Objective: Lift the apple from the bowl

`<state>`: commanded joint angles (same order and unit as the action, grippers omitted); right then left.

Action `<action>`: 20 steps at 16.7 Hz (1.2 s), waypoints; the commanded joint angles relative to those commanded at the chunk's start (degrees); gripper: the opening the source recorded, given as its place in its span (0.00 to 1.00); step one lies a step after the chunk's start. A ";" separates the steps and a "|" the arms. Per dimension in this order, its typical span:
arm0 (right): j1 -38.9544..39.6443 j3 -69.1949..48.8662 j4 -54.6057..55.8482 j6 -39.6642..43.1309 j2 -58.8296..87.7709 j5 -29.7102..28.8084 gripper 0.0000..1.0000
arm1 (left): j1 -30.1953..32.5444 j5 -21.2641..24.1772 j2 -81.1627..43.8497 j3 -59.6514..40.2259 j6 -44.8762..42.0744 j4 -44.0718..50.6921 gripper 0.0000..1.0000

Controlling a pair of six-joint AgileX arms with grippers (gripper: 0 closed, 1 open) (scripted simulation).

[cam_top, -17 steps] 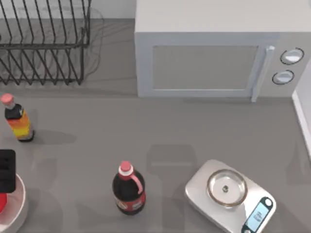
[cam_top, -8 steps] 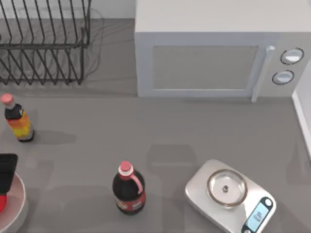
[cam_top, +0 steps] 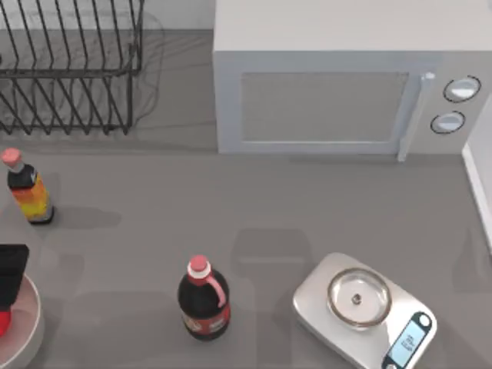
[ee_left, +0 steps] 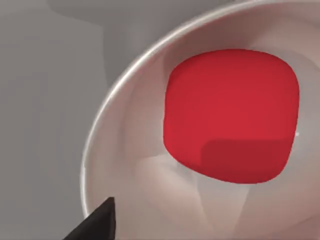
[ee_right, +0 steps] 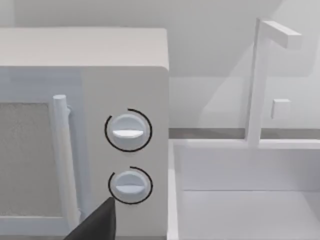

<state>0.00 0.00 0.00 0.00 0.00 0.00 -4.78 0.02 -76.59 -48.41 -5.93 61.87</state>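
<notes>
The white bowl [cam_top: 29, 332] sits at the table's front left corner, partly cut off by the top view's edge. Inside it lies the bright-red apple [cam_top: 3, 323], seen as a sliver there. My left gripper [cam_top: 11, 270] hangs as a black shape over the bowl's far rim, just behind the apple. The left wrist view looks straight down into the bowl [ee_left: 107, 125], where the apple [ee_left: 230, 115] rests free on the smooth white inside, a little way off a dark tip of my left gripper [ee_left: 97, 224]. A dark tip of my right gripper [ee_right: 97, 222] shows facing the microwave's knobs.
A dark bottle with a pinkish-red cap [cam_top: 204, 300] stands right of the bowl, and a small sauce bottle [cam_top: 27, 188] behind it. A silver scale [cam_top: 361, 307] is front right. A microwave [cam_top: 338, 77] and a wire rack [cam_top: 69, 65] line the back.
My left gripper has shifted slightly over the bowl's far rim, uncovering a little more of the rim. The apple, the bottles and the scale have stayed put.
</notes>
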 joint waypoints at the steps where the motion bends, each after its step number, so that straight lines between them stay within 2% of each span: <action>1: 0.00 0.00 0.00 0.00 0.00 0.00 1.00 | -0.02 0.00 -0.66 0.85 -0.02 -1.32 1.00; 10: 0.00 0.00 0.00 0.00 0.00 0.00 1.00 | -0.46 -0.02 -11.88 14.04 -0.45 -26.64 1.00; 16: 0.00 0.00 0.00 0.00 0.00 0.00 1.00 | -0.51 -0.02 -13.13 15.37 -0.50 -28.55 1.00; 20: 0.00 0.00 0.00 0.00 0.00 0.00 1.00 | -0.51 -0.02 -13.13 15.37 -0.50 -28.55 0.70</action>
<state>0.00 0.00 0.00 0.00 0.00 0.00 -5.29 0.00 -89.72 -33.04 -6.43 33.32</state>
